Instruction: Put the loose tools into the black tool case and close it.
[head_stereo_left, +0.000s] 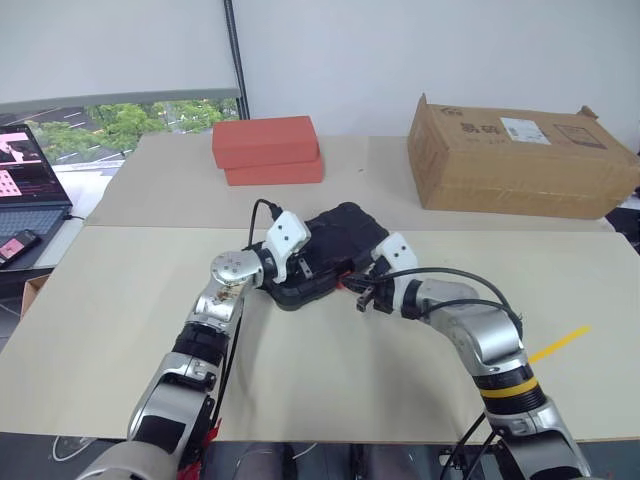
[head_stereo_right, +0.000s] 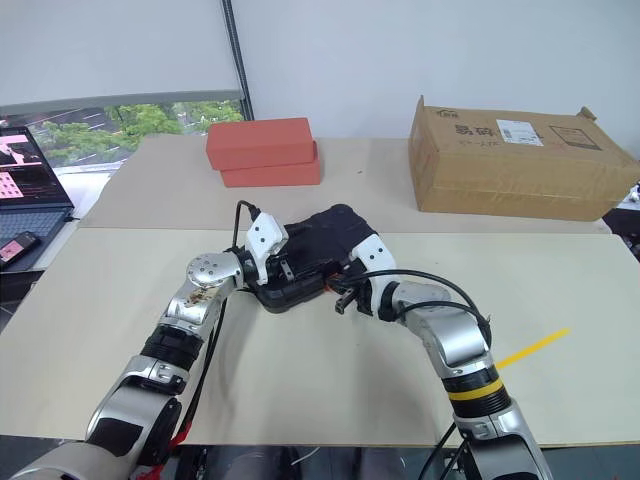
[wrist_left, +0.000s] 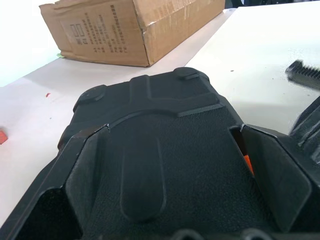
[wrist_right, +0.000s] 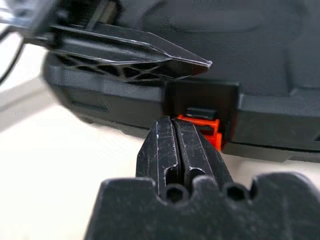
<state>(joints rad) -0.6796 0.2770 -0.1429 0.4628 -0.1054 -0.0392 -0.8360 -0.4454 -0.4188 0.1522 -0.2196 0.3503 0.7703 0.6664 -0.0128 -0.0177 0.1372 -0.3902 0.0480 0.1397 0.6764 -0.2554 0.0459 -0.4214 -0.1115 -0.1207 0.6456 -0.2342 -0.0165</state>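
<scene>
The black tool case (head_stereo_left: 338, 238) lies closed on the table (head_stereo_left: 130, 300), and the loose tools are hidden from view. My left gripper (head_stereo_left: 305, 266) stands open at the case's left end, its two fingers (wrist_left: 75, 175) spread wide over the textured lid (wrist_left: 170, 150). My right gripper (wrist_right: 175, 126) is shut with nothing between its fingers. Its tips touch the case's front edge right beside the orange-red latch (wrist_right: 204, 128), seen from the head at the near side of the case (head_stereo_left: 362, 296).
Two stacked red-orange boxes (head_stereo_left: 266, 150) stand behind the case on the left, a cardboard box (head_stereo_left: 515, 160) at the back right. A laptop (head_stereo_left: 25, 190) and a phone (head_stereo_left: 20, 245) lie off the table's left. A yellow strip (head_stereo_left: 558, 343) marks the table's right side.
</scene>
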